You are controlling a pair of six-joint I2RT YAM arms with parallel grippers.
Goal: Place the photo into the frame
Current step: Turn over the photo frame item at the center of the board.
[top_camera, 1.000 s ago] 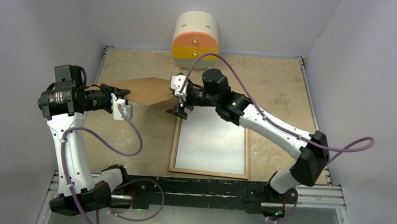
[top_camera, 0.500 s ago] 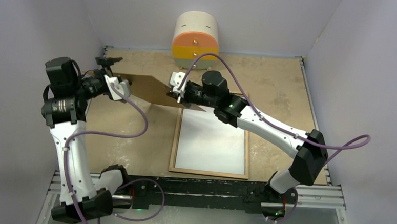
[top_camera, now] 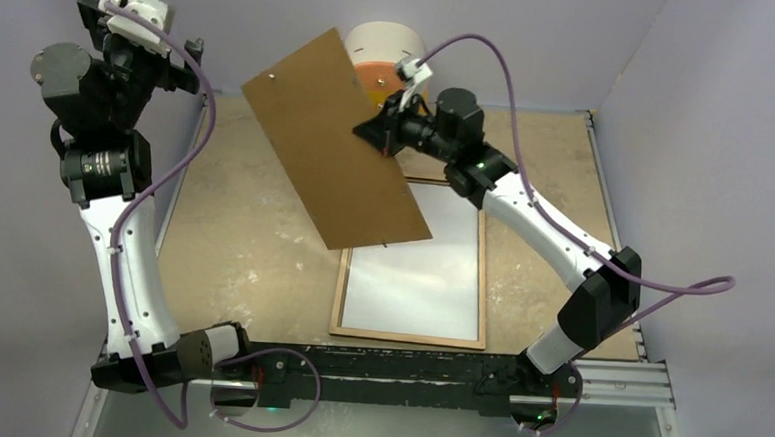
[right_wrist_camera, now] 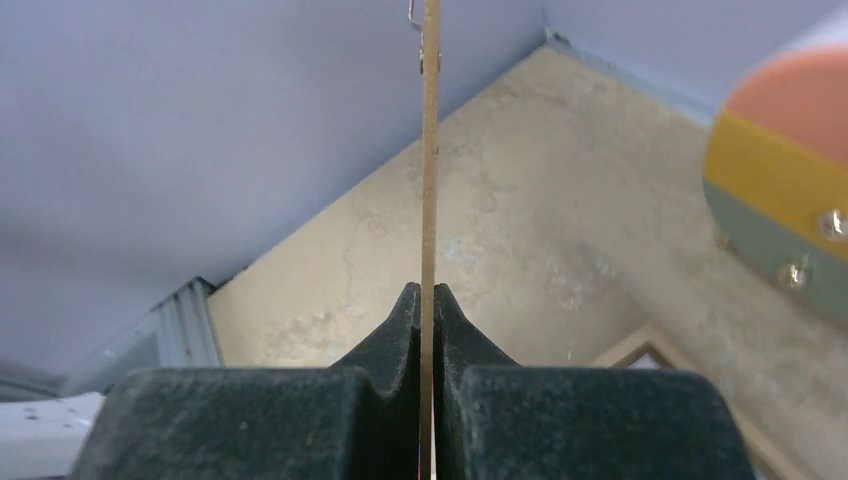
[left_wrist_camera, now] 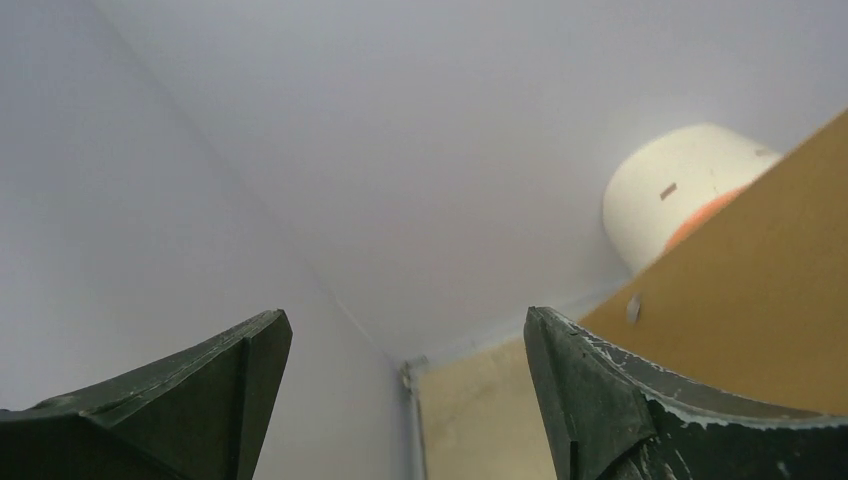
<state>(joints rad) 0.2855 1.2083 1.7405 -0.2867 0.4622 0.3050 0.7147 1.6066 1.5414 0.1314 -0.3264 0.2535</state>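
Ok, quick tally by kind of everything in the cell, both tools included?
backing board: 1
frame: 1
photo, white back up: 1
small chest of drawers: 1
tools: 2, left tool and right tool
Total: 6

Nothing legible anywhere: no words, brand marks, numbers or signs to make out. Only a faint pale marking on the black joint housing of the left arm (top_camera: 99,166), too small to read.
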